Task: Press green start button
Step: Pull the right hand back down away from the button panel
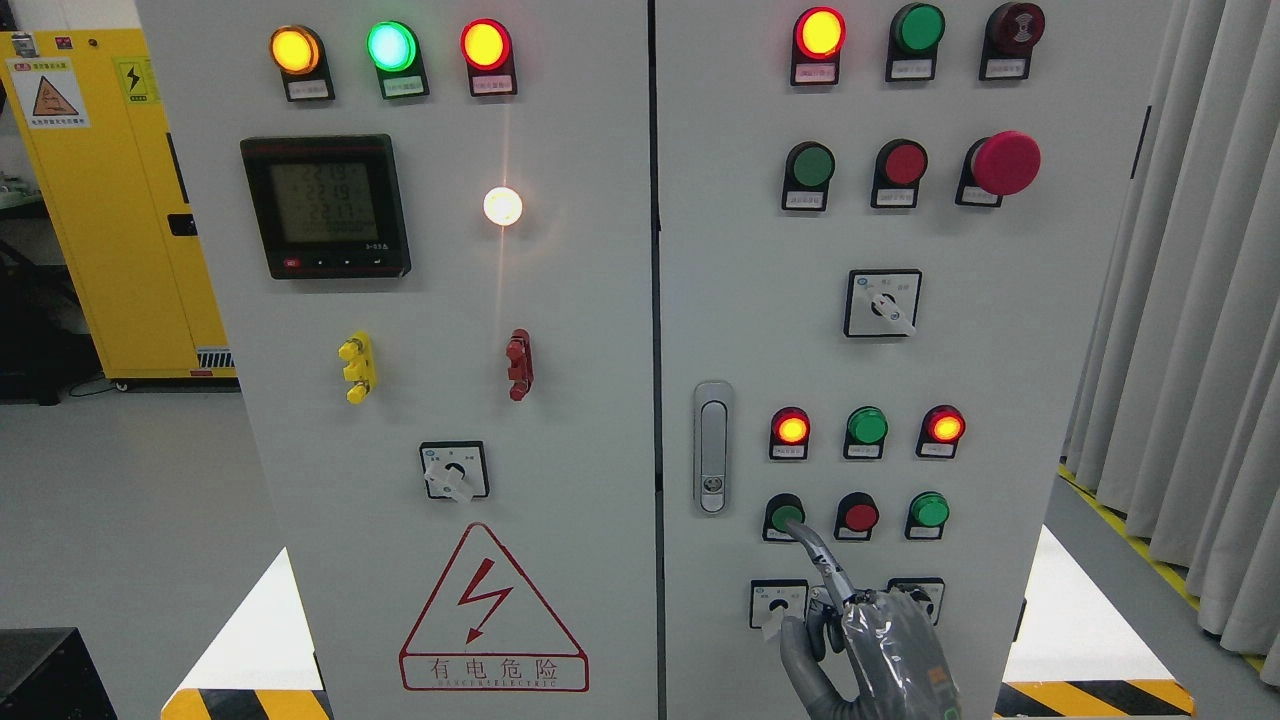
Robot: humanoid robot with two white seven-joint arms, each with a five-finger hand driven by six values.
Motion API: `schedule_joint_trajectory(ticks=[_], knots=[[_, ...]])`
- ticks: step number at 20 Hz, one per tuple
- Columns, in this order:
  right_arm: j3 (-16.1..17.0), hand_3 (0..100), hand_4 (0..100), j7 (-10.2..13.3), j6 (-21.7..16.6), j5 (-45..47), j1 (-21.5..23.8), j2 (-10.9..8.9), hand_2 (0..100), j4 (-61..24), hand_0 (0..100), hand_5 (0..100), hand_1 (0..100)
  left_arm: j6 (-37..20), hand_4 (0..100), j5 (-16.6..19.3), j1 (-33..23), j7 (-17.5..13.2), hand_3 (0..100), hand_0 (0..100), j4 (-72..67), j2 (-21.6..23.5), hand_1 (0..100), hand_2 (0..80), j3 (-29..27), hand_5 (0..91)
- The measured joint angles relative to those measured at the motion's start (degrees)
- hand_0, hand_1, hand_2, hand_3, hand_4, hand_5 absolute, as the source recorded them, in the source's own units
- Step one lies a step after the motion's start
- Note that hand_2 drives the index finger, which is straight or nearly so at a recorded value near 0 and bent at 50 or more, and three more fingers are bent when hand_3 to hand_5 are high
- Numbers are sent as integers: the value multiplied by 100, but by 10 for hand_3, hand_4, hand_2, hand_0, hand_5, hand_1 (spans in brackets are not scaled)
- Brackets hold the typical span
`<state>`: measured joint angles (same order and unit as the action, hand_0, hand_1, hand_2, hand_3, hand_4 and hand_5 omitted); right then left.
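On the right cabinet door's lower row, the green start button (783, 514) sits leftmost, beside a red button (858, 516) and another green button (929, 510). My right hand (835, 605), in a grey glove, rises from the bottom edge. Its index finger (815, 550) is stretched out, and the tip rests on the lower right of the green start button. The other fingers are curled and hold nothing. No left hand is in view.
Two rotary selector switches (778, 603) lie just behind and beside the hand. Above the button row are indicator lamps (866, 427), and a door latch (712, 447) is to the left. A red mushroom stop button (1005, 163) is at the upper right. Curtains (1190, 330) hang at the right.
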<state>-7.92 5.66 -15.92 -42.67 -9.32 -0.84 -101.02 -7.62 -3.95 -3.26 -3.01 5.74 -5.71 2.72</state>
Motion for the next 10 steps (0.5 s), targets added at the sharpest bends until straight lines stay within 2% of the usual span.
schedule_joint_trajectory(ticks=[1, 3, 4, 7, 8, 9, 10], knots=[[-31, 520, 586, 0, -2, 257, 51, 6, 54, -35, 755, 659, 827, 0, 0, 0, 0, 0, 0, 120, 0, 0, 556, 0, 0, 0], [-115, 355, 439, -40, -5, 812, 143, 20, 43, -115, 734, 455, 806, 0, 0, 0, 0, 0, 0, 120, 0, 0, 556, 0, 0, 0], [-165, 307, 384, -60, -7, 1126, 193, 19, 24, -157, 739, 378, 792, 0, 0, 0, 0, 0, 0, 120, 0, 0, 556, 0, 0, 0], [-306, 227, 291, -76, 28, 1966, 347, -15, 0, -280, 728, 264, 758, 0, 0, 0, 0, 0, 0, 120, 0, 0, 556, 0, 0, 0], [-342, 221, 288, -92, 32, 2179, 380, -24, 0, -313, 726, 257, 753, 0, 0, 0, 0, 0, 0, 120, 0, 0, 556, 0, 0, 0], [-371, 149, 192, -132, 37, 2349, 408, -32, 0, -342, 693, 172, 709, 0, 0, 0, 0, 0, 0, 120, 0, 0, 556, 0, 0, 0], [-403, 145, 188, -187, 39, 2502, 437, -41, 0, -371, 689, 167, 706, 0, 0, 0, 0, 0, 0, 120, 0, 0, 556, 0, 0, 0]])
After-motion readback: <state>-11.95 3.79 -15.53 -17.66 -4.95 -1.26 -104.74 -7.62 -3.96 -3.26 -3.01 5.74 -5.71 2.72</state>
